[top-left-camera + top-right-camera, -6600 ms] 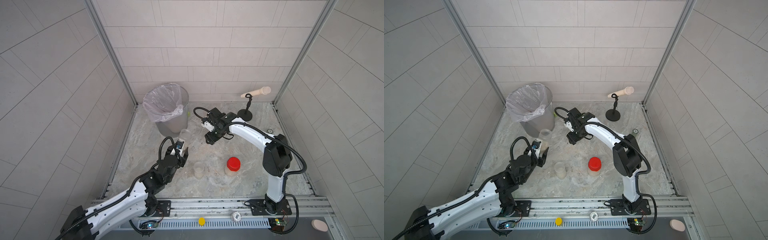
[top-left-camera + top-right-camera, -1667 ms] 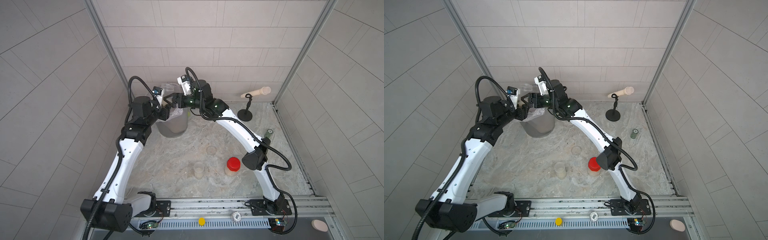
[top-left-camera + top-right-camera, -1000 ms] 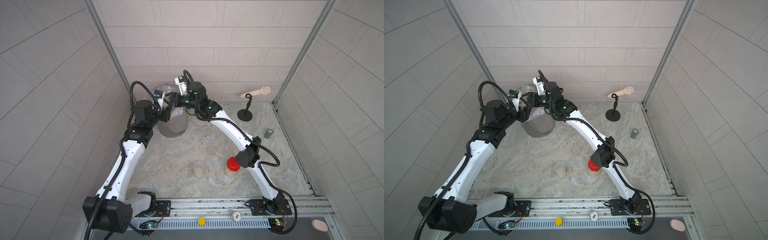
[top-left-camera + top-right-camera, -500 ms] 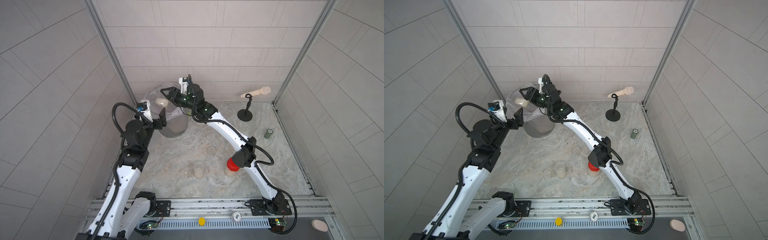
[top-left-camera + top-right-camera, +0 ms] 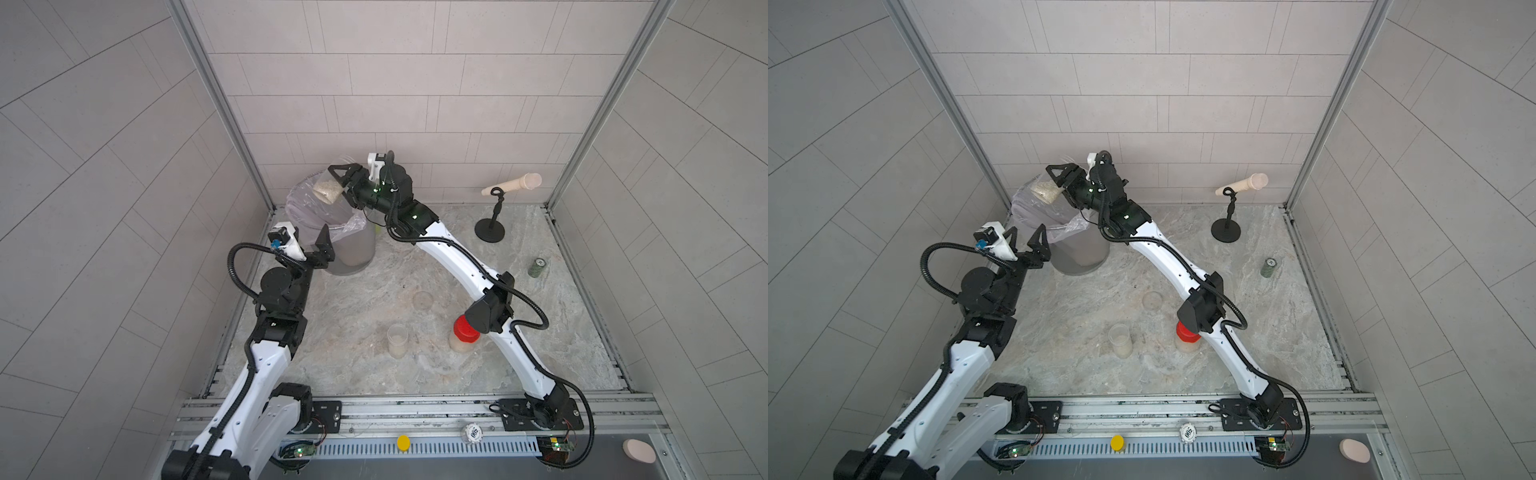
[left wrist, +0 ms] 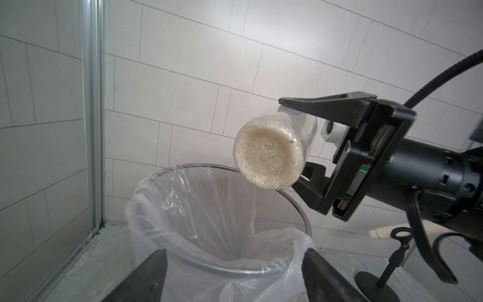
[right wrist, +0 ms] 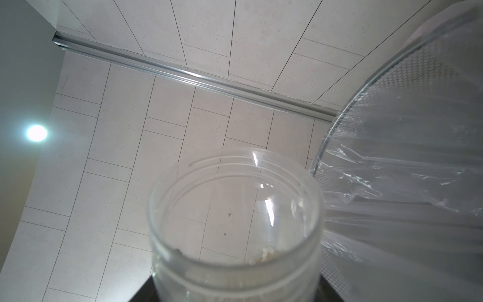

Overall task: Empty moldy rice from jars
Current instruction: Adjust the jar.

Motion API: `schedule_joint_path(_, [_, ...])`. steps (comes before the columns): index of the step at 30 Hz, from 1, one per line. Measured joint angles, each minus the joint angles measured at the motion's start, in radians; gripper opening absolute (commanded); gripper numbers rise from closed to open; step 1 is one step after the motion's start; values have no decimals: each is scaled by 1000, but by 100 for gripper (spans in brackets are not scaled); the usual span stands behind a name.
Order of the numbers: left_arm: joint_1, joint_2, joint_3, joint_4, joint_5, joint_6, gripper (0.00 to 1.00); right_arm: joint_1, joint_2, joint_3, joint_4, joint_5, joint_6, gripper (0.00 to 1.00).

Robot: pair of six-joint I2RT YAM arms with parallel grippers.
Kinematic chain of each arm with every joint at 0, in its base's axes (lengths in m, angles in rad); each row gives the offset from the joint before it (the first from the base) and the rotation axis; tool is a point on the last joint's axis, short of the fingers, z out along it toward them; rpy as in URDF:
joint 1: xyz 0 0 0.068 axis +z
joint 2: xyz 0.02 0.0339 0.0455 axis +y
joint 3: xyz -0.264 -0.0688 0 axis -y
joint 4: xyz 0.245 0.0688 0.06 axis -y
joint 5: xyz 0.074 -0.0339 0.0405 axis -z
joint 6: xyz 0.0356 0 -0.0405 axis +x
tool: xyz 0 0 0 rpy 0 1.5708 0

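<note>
My right gripper (image 5: 338,185) (image 5: 1059,183) is shut on a clear jar (image 5: 328,191) (image 5: 1044,191) (image 6: 269,154), held tilted above the bin. Moldy rice (image 6: 268,157) packs its lower end. The right wrist view shows its lidless mouth (image 7: 235,222) between my right gripper (image 7: 235,287) fingers, with a few grains (image 7: 264,255) inside. My left gripper (image 5: 1025,241) (image 6: 235,261) is open and empty, low at the bin's near side. In both top views, a second clear jar (image 5: 397,340) (image 5: 1120,340) and a red-lidded jar (image 5: 465,334) (image 5: 1187,334) stand on the floor.
The metal mesh bin (image 5: 353,253) (image 5: 1079,249) (image 6: 274,198) with its plastic liner stands at the back left corner. A clear round lid (image 5: 423,300) lies mid-floor. At the right are a small dark green cylinder (image 5: 539,267) and a black stand (image 5: 490,228) with a beige handle.
My left gripper has opened and dropped back from the jar to the bin's near side. The right gripper keeps the jar over the bin.
</note>
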State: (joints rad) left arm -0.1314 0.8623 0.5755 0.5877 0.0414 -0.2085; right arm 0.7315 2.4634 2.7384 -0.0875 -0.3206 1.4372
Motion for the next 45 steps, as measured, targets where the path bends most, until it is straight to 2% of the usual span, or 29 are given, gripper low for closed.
schedule_joint_path(10, [0,37,-14,185,16,45,85,16,2,0,11,-60,41,34])
schedule_joint_path(27, [0,211,-12,402,-51,76,83,54,14,0,-10,-134,35,33])
schedule_joint_path(45, [-2,276,26,504,-51,41,81,51,14,0,13,-154,37,33])
